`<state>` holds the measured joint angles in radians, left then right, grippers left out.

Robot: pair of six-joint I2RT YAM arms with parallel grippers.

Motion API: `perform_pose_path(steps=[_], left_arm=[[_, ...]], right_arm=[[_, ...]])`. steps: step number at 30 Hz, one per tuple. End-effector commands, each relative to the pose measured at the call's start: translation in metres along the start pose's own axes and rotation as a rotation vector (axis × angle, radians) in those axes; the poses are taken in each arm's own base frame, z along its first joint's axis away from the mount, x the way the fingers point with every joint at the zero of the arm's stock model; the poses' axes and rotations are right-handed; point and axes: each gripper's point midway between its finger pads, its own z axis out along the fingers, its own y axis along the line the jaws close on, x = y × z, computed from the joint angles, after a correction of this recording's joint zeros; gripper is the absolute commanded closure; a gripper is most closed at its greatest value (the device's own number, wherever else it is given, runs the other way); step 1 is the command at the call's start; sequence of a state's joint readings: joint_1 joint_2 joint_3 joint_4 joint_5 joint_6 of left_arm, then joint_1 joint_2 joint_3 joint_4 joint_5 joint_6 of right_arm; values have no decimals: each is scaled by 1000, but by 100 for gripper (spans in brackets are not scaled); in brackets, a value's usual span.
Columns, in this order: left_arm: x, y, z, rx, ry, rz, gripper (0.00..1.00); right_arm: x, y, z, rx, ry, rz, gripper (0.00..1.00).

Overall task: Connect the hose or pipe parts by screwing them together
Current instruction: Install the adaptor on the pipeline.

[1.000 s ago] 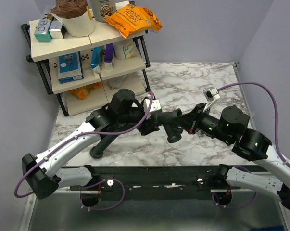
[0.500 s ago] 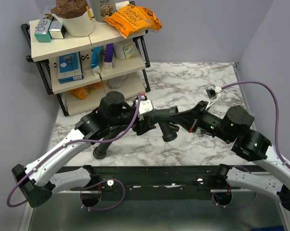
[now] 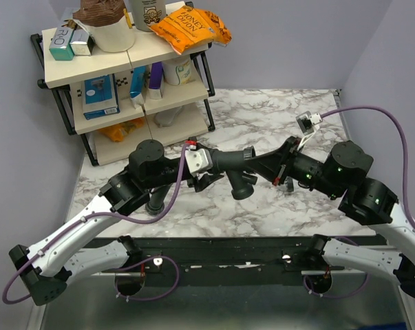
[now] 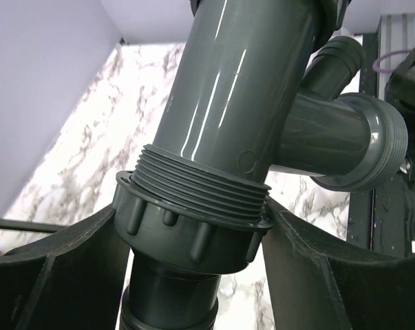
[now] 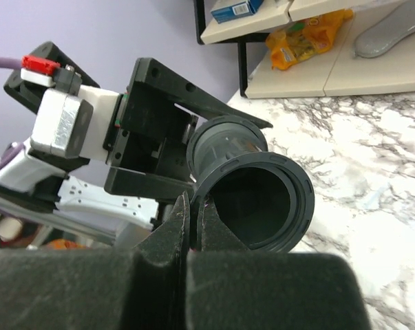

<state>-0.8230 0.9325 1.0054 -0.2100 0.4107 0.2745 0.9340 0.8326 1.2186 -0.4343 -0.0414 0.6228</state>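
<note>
pipe fitting (image 3: 238, 167), dark grey and branched, held in the air over the middle of the marble table (image 3: 262, 113). its long axis runs left to right, and a side mouth faces the near edge. left gripper (image 3: 206, 176) clasps the ring nut (image 4: 193, 230) at the fitting's left end, with a smooth dark grey pipe hanging below. right gripper (image 5: 191, 206) is pinched closed at the rim of the right-hand mouth. shelf rack (image 3: 124, 82) of packets stands far left, lilac walls (image 3: 296, 41) around.
</note>
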Motion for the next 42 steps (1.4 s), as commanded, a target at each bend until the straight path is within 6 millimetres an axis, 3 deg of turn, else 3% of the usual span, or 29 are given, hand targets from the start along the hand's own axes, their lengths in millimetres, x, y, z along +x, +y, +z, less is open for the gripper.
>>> perform_pose_path(steps=[1, 6, 10, 14, 19, 22, 33, 42], left_arm=[[-13, 2, -6, -22, -58, 68, 100], [-17, 0, -11, -27, -76, 71, 100], [-23, 3, -16, -49, -89, 94, 100], [-29, 2, -21, -50, -106, 101, 100], [-42, 3, -31, -72, -139, 89, 100], [-53, 2, -35, -63, -154, 81, 100], [-78, -5, -42, -21, -207, 29, 100], [-94, -24, -33, 94, -281, -185, 100]], right_arm=[[-37, 28, -26, -66, -55, -130, 99], [-57, 47, -41, -102, -57, -211, 99], [-56, 57, -33, -132, 9, -238, 99], [-46, 68, -34, -208, 87, -306, 99], [-31, 44, -27, -140, 155, -418, 99], [-23, 41, -16, -144, 197, -421, 99], [-39, 69, -8, -237, 107, -450, 99], [-8, 79, 16, -278, 155, -426, 99]])
